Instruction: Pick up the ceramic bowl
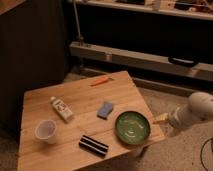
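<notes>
Camera view: a wooden counter (80, 95) carries a green bowl (132, 127) near its front right corner, just right of a blue sponge (105, 109). A white cup (46, 131) stands at the front left. The end effector (162, 118) hovers just off the counter's right edge, near the bowl; whether it is released or clenched, I cannot tell.

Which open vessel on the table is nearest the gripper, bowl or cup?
The green bowl, at the table's right edge, beside the gripper just off it; the white cup sits far left.
</notes>
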Available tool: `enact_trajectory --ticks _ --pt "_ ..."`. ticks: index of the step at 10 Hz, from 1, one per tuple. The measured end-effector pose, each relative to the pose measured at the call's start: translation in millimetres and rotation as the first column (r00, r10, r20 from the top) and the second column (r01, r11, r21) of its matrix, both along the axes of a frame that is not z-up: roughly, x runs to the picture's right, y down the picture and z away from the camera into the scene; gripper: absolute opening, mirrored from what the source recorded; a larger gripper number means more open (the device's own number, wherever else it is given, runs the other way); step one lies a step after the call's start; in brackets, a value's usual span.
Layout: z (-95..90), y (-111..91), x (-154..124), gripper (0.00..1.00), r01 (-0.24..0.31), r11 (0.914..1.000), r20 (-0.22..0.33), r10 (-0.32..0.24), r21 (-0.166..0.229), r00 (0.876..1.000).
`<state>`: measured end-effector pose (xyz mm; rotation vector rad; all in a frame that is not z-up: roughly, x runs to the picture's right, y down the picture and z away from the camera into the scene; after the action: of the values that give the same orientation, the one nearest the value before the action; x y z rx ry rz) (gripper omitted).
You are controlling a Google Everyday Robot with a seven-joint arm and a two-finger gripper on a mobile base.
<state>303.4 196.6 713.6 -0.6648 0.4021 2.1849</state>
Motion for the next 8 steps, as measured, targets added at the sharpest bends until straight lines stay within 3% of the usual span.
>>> enact_trajectory --ticks 4,8 --pt "11.5 16 -3 0.65 -0.01 0.9999 0.1 0.01 0.0 0.995" --pt "28.8 35 -20 0.65 -0.014 0.9995 0.196 0.019 -0.028 0.98"
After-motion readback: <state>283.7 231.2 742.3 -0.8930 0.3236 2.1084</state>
